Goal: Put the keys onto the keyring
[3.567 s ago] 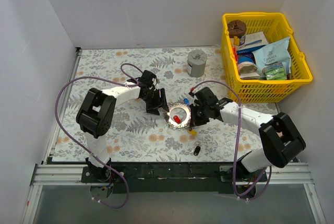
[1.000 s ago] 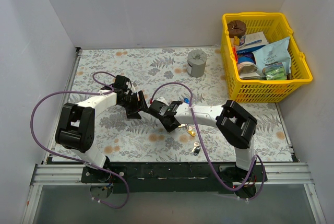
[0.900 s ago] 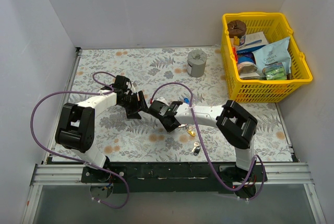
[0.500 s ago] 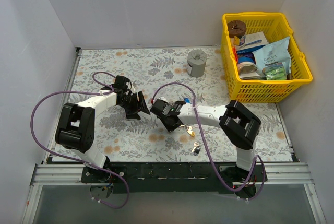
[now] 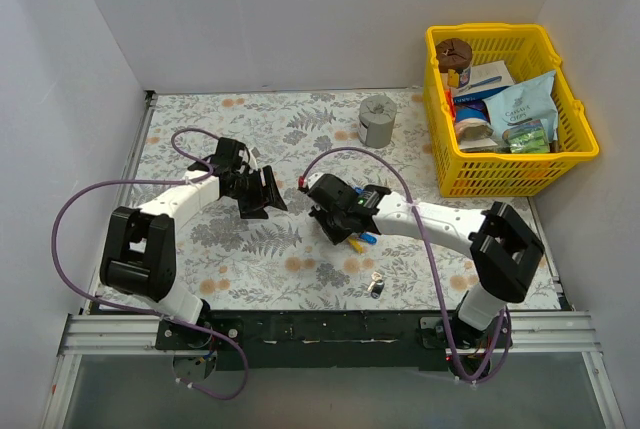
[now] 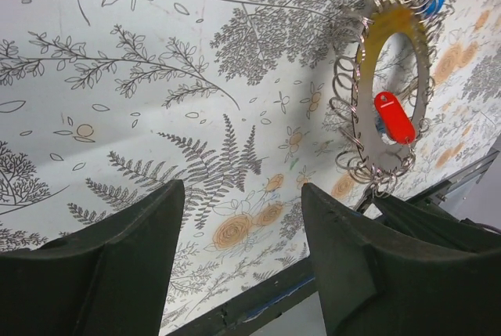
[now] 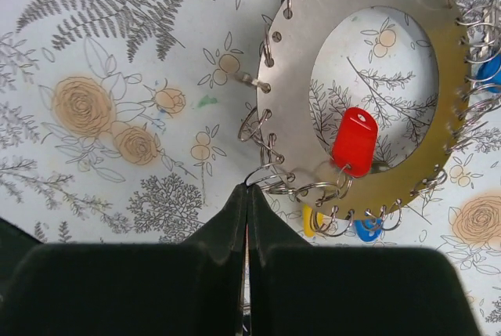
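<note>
The keyring (image 7: 297,77) is a flat silver ring with small wire loops round its rim. A red-headed key (image 7: 355,142) hangs in its hole, and yellow (image 7: 311,218) and blue (image 7: 368,228) keys hang under its rim. My right gripper (image 7: 249,189) is shut on one wire loop at the rim. In the top view my right gripper (image 5: 338,227) hides most of the ring, and only blue and yellow keys (image 5: 358,240) show beside it. My left gripper (image 5: 272,194) is open and empty to the left. Its wrist view shows the keyring (image 6: 364,77) ahead of the open gripper (image 6: 241,191).
A small black cylinder (image 5: 377,289) lies near the front edge. A grey cup (image 5: 378,119) stands at the back. A yellow basket (image 5: 505,99) full of packets sits at the back right. The black front rail (image 5: 320,329) runs along the near edge.
My right gripper has moved a little left. My left gripper has stayed open and shifted slightly left.
</note>
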`<act>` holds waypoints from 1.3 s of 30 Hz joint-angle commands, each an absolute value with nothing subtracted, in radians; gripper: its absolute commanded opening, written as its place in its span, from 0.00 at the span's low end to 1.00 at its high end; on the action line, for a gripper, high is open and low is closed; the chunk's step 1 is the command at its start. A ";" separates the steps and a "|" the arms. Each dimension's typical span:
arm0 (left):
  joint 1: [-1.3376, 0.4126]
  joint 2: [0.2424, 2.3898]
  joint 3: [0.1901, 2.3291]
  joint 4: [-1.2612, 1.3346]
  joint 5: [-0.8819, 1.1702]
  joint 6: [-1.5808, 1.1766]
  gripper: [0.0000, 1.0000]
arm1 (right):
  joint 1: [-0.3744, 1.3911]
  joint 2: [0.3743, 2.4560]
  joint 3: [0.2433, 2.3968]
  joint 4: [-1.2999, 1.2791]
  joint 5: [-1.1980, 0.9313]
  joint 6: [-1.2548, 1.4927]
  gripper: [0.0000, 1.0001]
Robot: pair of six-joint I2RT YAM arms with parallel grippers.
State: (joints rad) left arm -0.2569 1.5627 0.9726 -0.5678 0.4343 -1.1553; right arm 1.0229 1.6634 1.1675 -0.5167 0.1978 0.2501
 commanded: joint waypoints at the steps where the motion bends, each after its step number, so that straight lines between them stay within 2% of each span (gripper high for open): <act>1: -0.252 1.503 1.008 -0.563 0.443 -1.135 0.61 | 0.997 1.579 1.137 -0.443 0.100 0.187 0.01; 14: -0.252 1.338 1.031 -0.456 0.589 -1.058 0.61 | 0.936 1.419 1.094 -0.377 -0.115 0.042 0.01; 23: -0.252 1.241 1.051 -0.370 0.718 -1.043 0.62 | 0.831 1.306 1.091 -0.318 -0.371 -0.049 0.01; 31: -0.252 1.207 1.072 -0.316 0.827 -1.042 0.66 | 0.778 1.313 1.160 -0.356 -0.601 -0.107 0.01; 35: -0.252 1.210 1.069 -0.301 0.848 -1.048 0.67 | 0.770 1.331 1.180 -0.368 -0.580 -0.104 0.01; 39: -0.252 1.206 1.057 -0.305 0.796 -1.052 0.68 | 0.770 1.359 1.197 -0.435 -0.442 -0.055 0.01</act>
State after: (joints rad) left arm -0.2569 1.2415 1.0393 -0.3237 0.8017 -1.0550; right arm 0.7769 1.3338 1.1481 -0.3794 -0.5198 -0.0807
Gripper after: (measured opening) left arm 0.676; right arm 0.022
